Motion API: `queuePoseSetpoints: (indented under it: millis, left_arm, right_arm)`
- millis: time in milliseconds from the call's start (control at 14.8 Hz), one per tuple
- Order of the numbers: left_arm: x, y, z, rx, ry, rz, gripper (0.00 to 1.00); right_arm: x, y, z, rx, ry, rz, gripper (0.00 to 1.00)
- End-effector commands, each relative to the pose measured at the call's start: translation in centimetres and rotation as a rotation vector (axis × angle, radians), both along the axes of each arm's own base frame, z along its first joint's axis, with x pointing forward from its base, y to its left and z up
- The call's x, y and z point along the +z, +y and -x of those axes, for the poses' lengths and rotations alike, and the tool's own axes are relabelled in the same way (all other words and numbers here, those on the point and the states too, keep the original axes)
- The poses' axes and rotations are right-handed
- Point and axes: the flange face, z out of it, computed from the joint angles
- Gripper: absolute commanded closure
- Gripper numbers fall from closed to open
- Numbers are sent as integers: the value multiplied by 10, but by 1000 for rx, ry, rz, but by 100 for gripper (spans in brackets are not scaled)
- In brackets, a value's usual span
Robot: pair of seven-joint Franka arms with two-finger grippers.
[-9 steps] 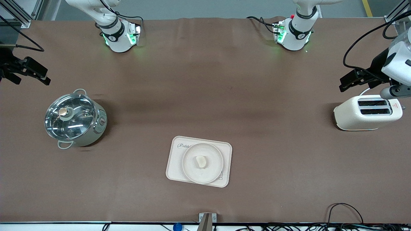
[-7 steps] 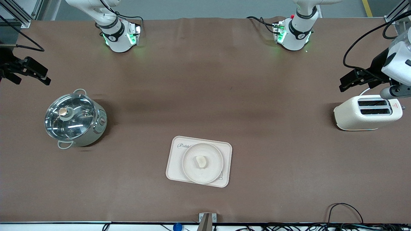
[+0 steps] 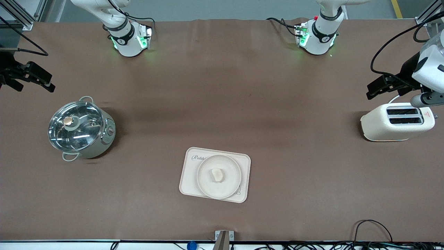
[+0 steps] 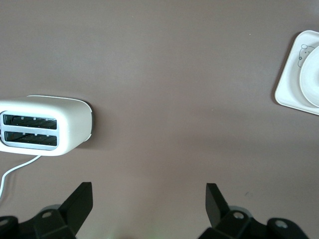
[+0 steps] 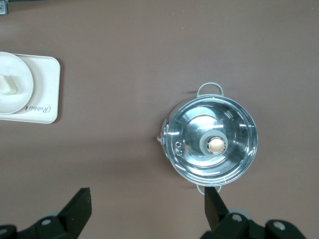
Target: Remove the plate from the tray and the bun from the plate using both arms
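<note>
Resting centred on the plate (image 3: 219, 177), the bun (image 3: 217, 174) looks soft and light; pinch its sides gently. The plate, likely rigid and slick, sits on the tray (image 3: 189, 180); grip its raised rim. Bare table surrounds the tray. Left gripper (image 4: 149, 199) over the table beside the toaster (image 3: 395, 122), right gripper (image 5: 147, 201) beside the pot (image 3: 80, 130): both fully open, empty.

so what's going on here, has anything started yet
Nothing is being handled yet. The bun lies on the plate, which sits on the tray near the front camera. The left gripper hangs open over the table beside the toaster. The right gripper hangs open at the right arm's end, farther from the camera than the pot. Both arms wait.
</note>
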Motion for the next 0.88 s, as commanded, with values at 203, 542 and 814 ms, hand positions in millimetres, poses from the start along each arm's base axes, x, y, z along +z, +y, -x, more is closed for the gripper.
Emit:
queuePoseSetpoints:
  millis: [203,542,814]
  left_arm:
    - [4,21,-3,16,5,-1,0]
    - [2,29,-6,30,1,-2,0]
    - [-1,47,-10,62,-1,12,0]
  right_arm:
    - [-110,57,-63,57,148,-128,0]
    - [-261,184,-132,-147,79,-344,0]
    - [-342,241,-153,-187,-15,-360,34]
